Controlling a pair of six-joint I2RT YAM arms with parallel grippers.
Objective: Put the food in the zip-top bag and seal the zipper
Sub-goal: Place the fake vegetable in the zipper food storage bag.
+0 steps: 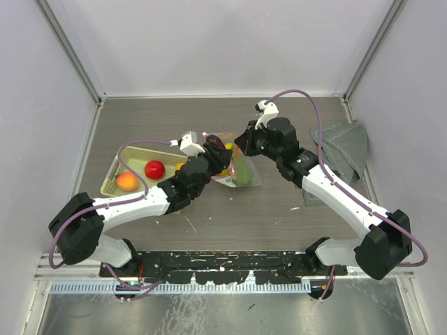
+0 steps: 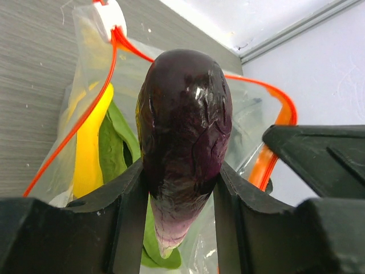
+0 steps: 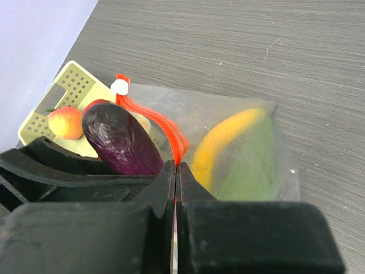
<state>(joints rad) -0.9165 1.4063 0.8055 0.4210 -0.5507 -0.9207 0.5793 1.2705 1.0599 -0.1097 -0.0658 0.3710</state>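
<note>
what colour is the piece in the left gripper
The piece is dark purple; it shows best in the left wrist view.

right wrist | zip-top bag (image 3: pixel 228 108) | near edge hidden behind right gripper (image 3: pixel 175 166)

Both arms reach inward to the zip-top bag (image 1: pixel 246 176). The left gripper (image 2: pixel 179 194) clamps a purple eggplant (image 2: pixel 182 114) at the bag's mouth. The right gripper (image 3: pixel 175 177) pinches the bag's zipper (image 3: pixel 151 117).

Glossy dark purple eggplant (image 2: pixel 182 142) was clamped btw left fingers (image 2: pixel 122 211), at the mouth of the clear zip-top bag (image 3: pixel 199 105) lying on the table (image 3: pixel 256 45). Red-orange zipper (image 2: pixel 97 103) gaped open, one edge pinched by right fingers (image 3: pixel 165 194). Yellow piece (image 3: pixel 228 140) & green leaf (image 3: pixel 251 171) lay inside; red piece (image 1: pixel 154 169) & orange piece (image 1: pixel 127 181) sat in basket (image 1: pixel 109 183)
</note>
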